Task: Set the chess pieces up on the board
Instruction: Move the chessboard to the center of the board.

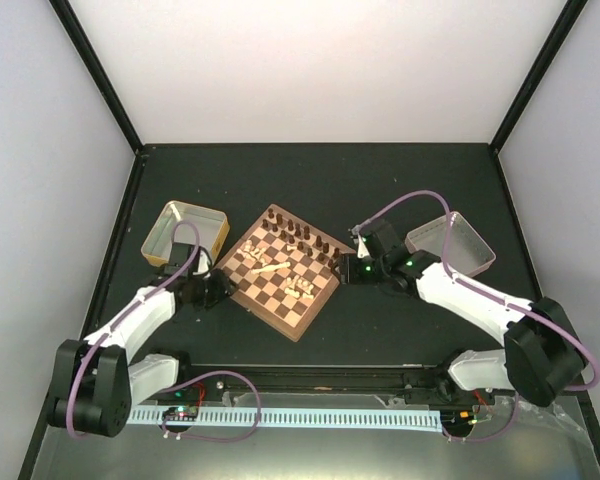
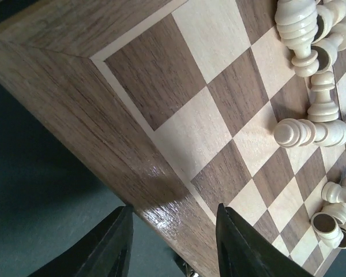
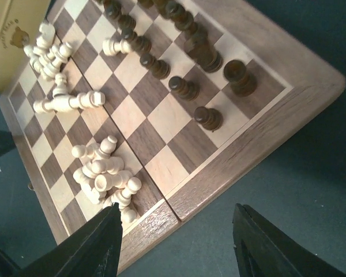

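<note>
The board lies cornerwise mid-table. Dark chess pieces stand in two rows along its far right side, and they show standing in the right wrist view. Pale chess pieces lie toppled in heaps mid-board, with several of them lying close by in the left wrist view. My left gripper is at the board's left corner; there its jaws stand open, straddling the rim. At the right corner is my right gripper, open, one finger over the rim and one over the table.
A metal tray with yellow sides sits left of the board and shows beyond it in the right wrist view. A second metal tray sits at the right, behind my right arm. Black frame rails run along the table's sides.
</note>
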### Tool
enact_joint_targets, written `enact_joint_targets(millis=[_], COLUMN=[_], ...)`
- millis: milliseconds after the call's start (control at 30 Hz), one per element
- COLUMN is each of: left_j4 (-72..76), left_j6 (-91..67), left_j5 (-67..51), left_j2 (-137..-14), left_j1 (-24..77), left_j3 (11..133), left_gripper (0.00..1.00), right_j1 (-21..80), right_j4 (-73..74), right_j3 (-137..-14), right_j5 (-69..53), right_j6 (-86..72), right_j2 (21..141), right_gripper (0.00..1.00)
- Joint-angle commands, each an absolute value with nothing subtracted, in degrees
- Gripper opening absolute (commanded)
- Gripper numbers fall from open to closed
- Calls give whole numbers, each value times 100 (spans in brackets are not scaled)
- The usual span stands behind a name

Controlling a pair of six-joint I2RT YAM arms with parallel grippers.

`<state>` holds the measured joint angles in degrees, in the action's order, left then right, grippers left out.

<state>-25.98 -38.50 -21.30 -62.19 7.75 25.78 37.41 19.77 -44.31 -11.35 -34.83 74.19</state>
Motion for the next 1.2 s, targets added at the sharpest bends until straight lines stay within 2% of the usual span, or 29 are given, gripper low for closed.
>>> enact_joint_targets(millis=[0,267,467,900,1167], left_j4=[-1938,-1581,-1303,-901,-931], left_j6=[-3974,-4048,-4183,-4402,-4382], left_j5=[-2334,-2543,-2633,-2695,-2611], left_j2=[-6488,-6843,-7019,-7282,-7167], left_j1=[861,1111,1354,1676,1688], left_j3=[2462,2413,2356,2382,2379], left_gripper=[39,26,21,20,21], right_j1=[3984,4220,4489,4897,4929], right_j4=[1892,1950,2144,2890,2980], right_j3=[-4633,-4876,-5212,-5810,-5943], right_j5=[-692,-502,-273,626,589], right_j6=[-3449,-3431,-3238,-3040,-2979], right_j2=[7586,7891,8202,8985,9250], right_gripper=[53,49,47,42,31])
